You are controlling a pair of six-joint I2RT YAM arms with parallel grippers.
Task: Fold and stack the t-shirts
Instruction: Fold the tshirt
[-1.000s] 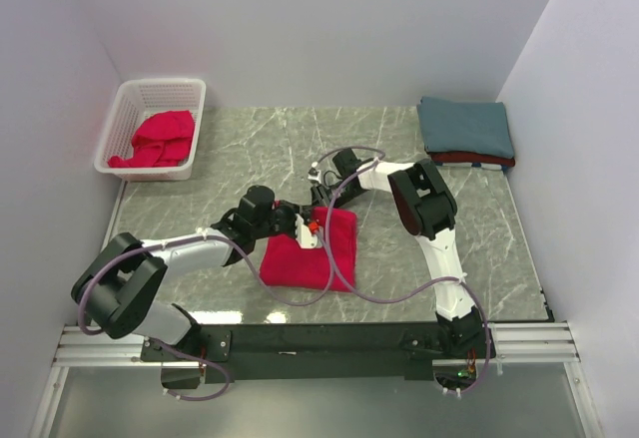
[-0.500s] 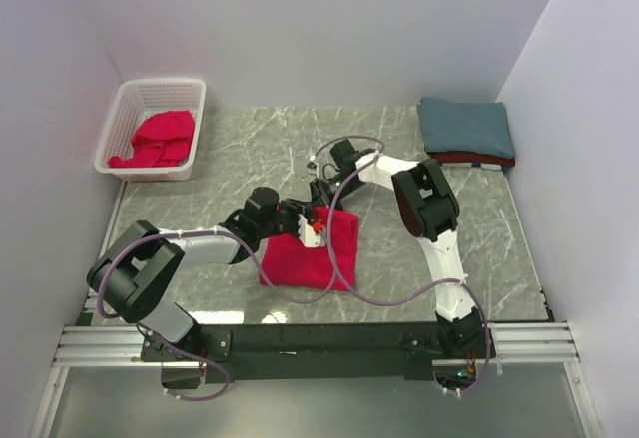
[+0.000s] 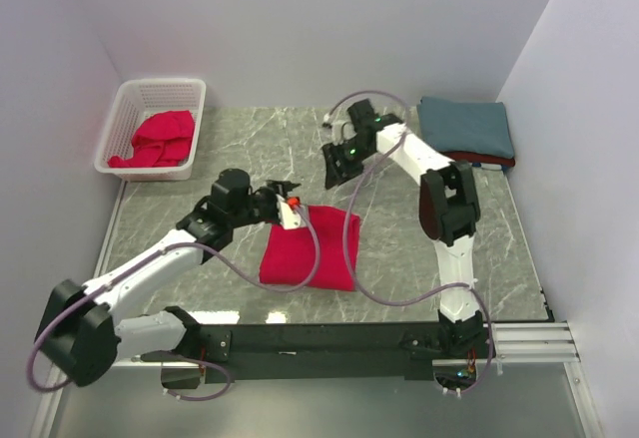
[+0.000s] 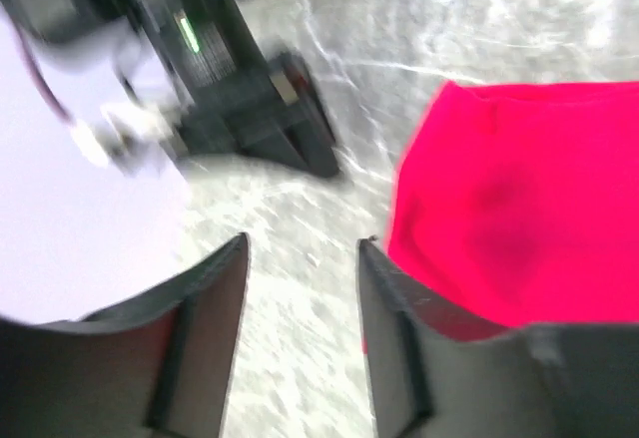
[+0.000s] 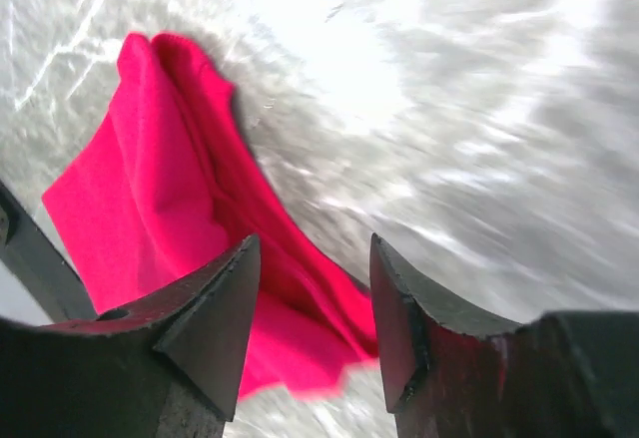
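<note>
A bright red t-shirt [image 3: 310, 248] lies folded on the marble table [image 3: 200, 219] in the top view. My left gripper [image 3: 292, 211] hovers open just off its far left corner, with nothing between the fingers. In the left wrist view the left gripper [image 4: 300, 248] frames bare table, with the red t-shirt [image 4: 519, 199] to its right. My right gripper [image 3: 334, 169] is open and raised, farther back than the shirt. The right wrist view shows the right gripper [image 5: 312, 248] empty above the red t-shirt [image 5: 150, 199]. A teal-blue t-shirt [image 3: 466, 126] tops a darker red one [image 3: 479, 159] at the back right.
A white lattice basket [image 3: 175, 89] stands at the back left with another red t-shirt [image 3: 155, 139] bunched inside. White walls close the table on three sides. The right arm's gripper [image 4: 230, 89] shows blurred in the left wrist view.
Both grippers opened and let go of the red shirt's far edge. The right gripper drew back and up toward the far side; the left pulled away to the left. The shirt lies folded.
</note>
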